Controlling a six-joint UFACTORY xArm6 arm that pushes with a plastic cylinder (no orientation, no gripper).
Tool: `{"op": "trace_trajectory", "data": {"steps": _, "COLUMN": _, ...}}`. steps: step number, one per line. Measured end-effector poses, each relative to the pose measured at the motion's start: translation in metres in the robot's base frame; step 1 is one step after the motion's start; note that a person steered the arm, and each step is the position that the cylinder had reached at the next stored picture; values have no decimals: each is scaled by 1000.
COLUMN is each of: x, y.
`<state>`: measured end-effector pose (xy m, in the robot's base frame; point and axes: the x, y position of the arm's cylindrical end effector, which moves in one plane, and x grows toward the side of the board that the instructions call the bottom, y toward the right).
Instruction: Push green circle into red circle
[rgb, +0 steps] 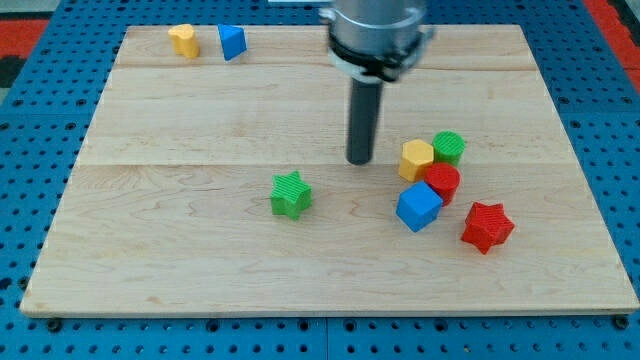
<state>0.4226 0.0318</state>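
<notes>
Two circles sat right of centre: green circle (449, 147) above and just right of red circle (441, 183), yellow hexagon (416, 159) wedged at their left. My tip (359, 160), a bare rod holding nothing, stood left of the cluster; the push probably needed it above the green circle, driving down-frame

Bright, even overhead light, soft short shadows, sharp focus, no glare.
</notes>
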Motion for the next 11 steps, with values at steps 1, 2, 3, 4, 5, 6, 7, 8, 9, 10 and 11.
{"op": "trace_trajectory", "data": {"steps": 1, "x": -3, "y": 77}}
{"op": "trace_trajectory", "data": {"steps": 2, "x": -6, "y": 133}}
{"op": "trace_trajectory", "data": {"steps": 3, "x": 1, "y": 119}}
{"op": "trace_trajectory", "data": {"steps": 4, "x": -36, "y": 124}}
{"op": "trace_trajectory", "data": {"steps": 5, "x": -17, "y": 169}}
{"op": "trace_trajectory", "data": {"steps": 6, "x": 0, "y": 139}}
{"op": "trace_trajectory", "data": {"steps": 7, "x": -12, "y": 98}}
{"op": "trace_trajectory", "data": {"steps": 8, "x": -61, "y": 113}}
{"op": "trace_trajectory", "data": {"steps": 9, "x": -39, "y": 191}}
{"op": "trace_trajectory", "data": {"steps": 10, "x": -21, "y": 133}}
{"op": "trace_trajectory", "data": {"steps": 11, "x": -3, "y": 145}}
